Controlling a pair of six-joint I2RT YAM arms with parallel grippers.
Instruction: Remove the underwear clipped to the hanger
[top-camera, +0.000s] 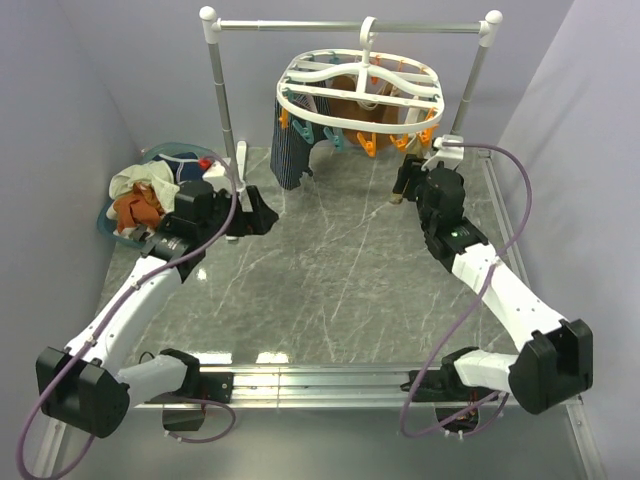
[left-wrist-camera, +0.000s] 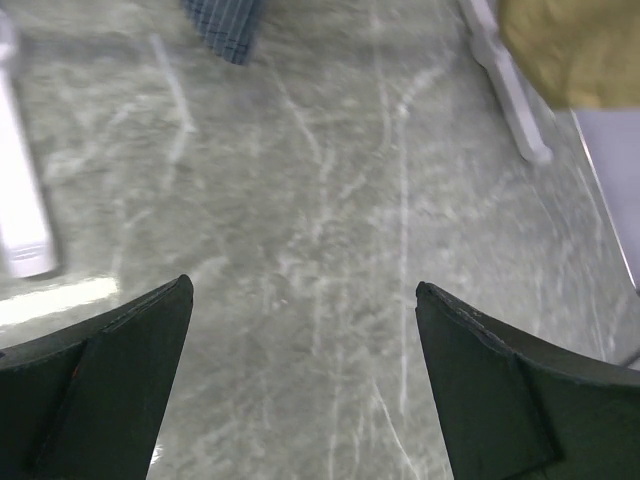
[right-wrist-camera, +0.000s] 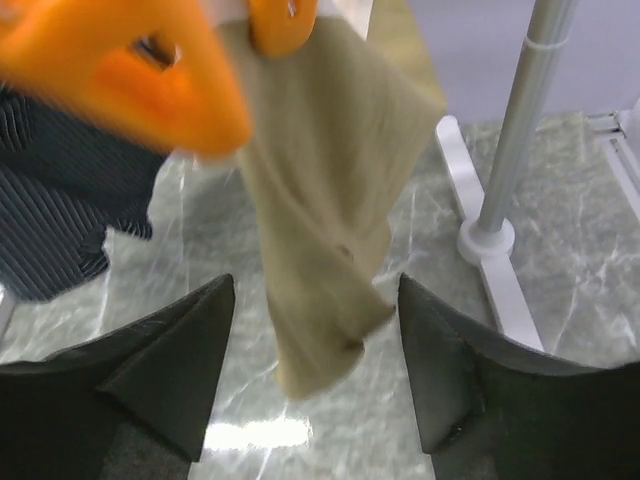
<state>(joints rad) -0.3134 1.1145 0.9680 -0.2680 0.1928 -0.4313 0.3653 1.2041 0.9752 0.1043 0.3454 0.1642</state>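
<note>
White oval hanger (top-camera: 362, 90) hangs by its hook from the rail stand (top-camera: 222, 95) at the back of the grey marble counter (top-camera: 330, 280). Clipped under it with orange clothespins (right-wrist-camera: 120, 70): dark striped briefs (top-camera: 292, 150) at the left, tan-brown briefs (top-camera: 350, 100) toward the rear, beige briefs (right-wrist-camera: 320, 230) at the right. Right arm (top-camera: 480, 270) is raised under the hanger's right side; right jaws stand apart, one on each side of the beige briefs' lower end, not clamped on the cloth. Left arm (top-camera: 140, 290) moves well above the counter near the stand's left post; left jaws spread wide, nothing between them. Teal basin (top-camera: 108, 222) at far left holds a pile of loose briefs (top-camera: 140, 190).
</note>
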